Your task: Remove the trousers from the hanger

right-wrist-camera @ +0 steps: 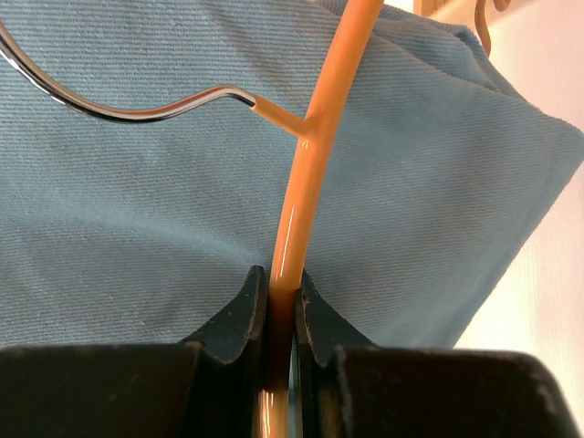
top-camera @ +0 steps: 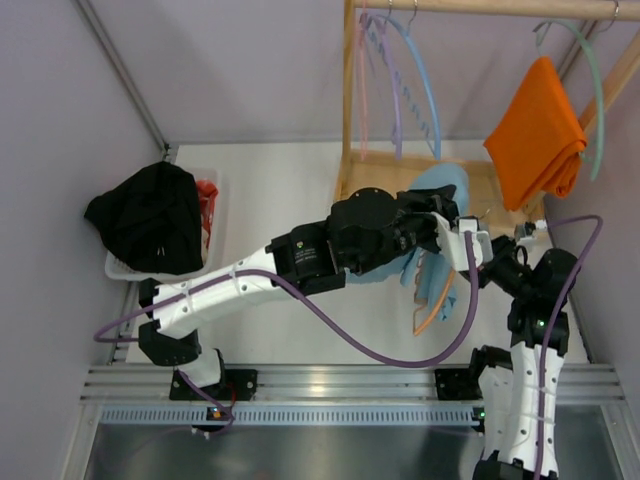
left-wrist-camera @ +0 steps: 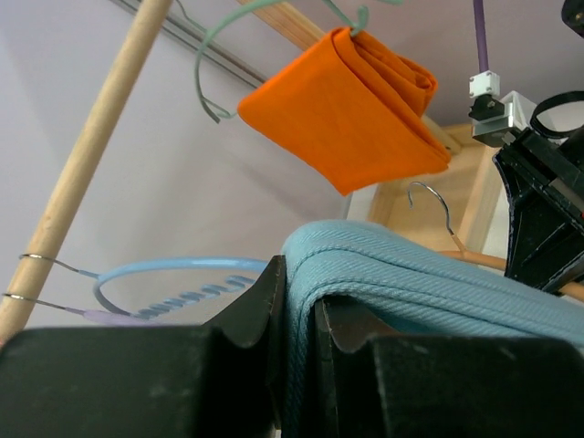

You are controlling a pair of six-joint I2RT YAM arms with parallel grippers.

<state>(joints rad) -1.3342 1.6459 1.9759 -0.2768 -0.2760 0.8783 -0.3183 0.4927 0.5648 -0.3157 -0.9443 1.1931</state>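
**Beneath the wooden rail: both grippers clamped, one on cloth, one on rod**

At far left of the overhead view, a black cloth heap fills a white plastic tray on the pale table. A red item shows at the heap's right edge. The left arm reaches rightward across the table to the light blue folded cloth trousers, which sit at centre-right by the rack's wooden base.

In the left wrist view the left gripper is clenched on a fold of the trousers. The ribbed cloth is pinched between both black fingers and draped over the right one.

Just right of it, the thin peach-orange rod hanger with its metal hook lies against the trousers. Its lower loop shows below the cloth in the overhead view. The right gripper is closed tight on the hanger's rod, both fingers touching it.

Above, on the wooden rail, a pink hanger, a purple hanger and a blue hanger hang at left. At far right a mint-green hanger carries a bright orange folded garment.
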